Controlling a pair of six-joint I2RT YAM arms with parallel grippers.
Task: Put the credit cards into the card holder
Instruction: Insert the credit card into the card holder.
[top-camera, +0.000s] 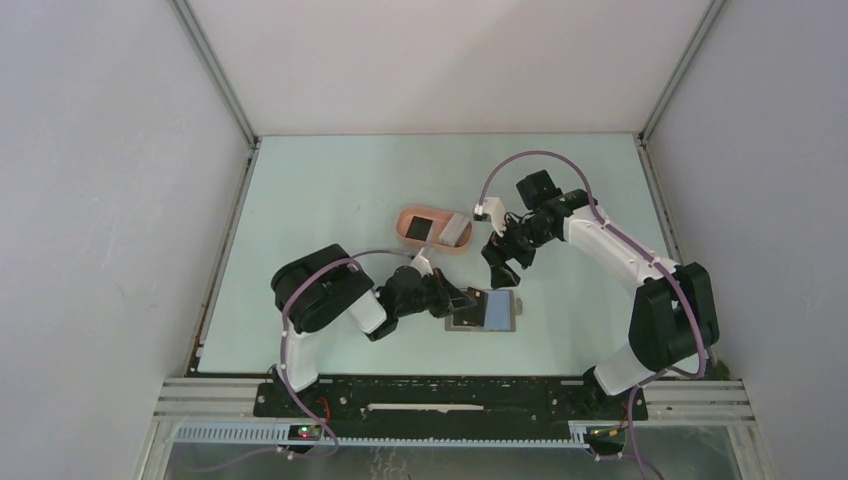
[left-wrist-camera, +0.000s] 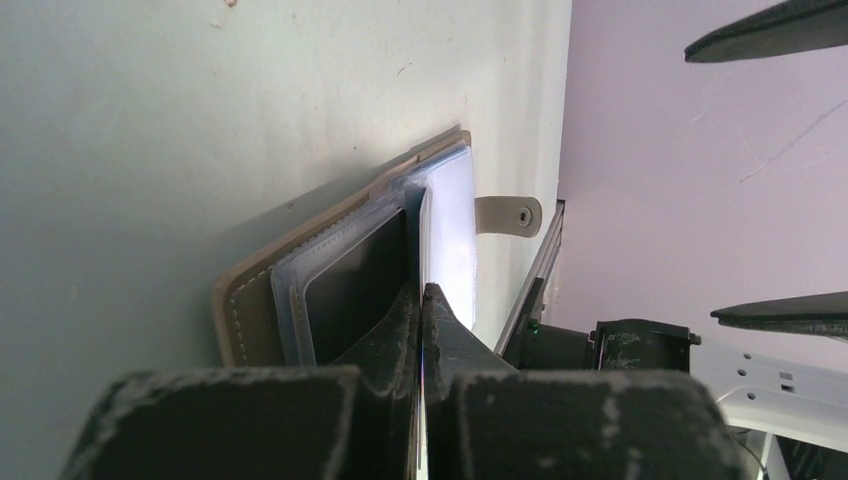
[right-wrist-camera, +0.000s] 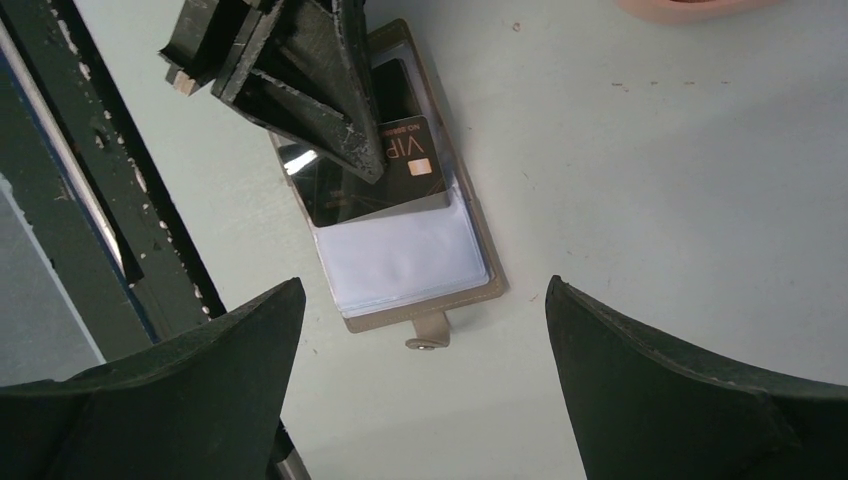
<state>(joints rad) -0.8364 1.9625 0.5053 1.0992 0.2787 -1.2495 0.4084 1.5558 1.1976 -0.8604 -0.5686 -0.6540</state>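
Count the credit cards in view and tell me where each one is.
3. A black card and a whitish-grey card lie in the pink tray; a black VIP card sits in the open wallet. More may hide in its sleeves.

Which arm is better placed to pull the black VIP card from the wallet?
Probably the right: the right gripper hangs over the wallet with jaws open, facing the black VIP card. The left gripper is shut on a wallet leaf.
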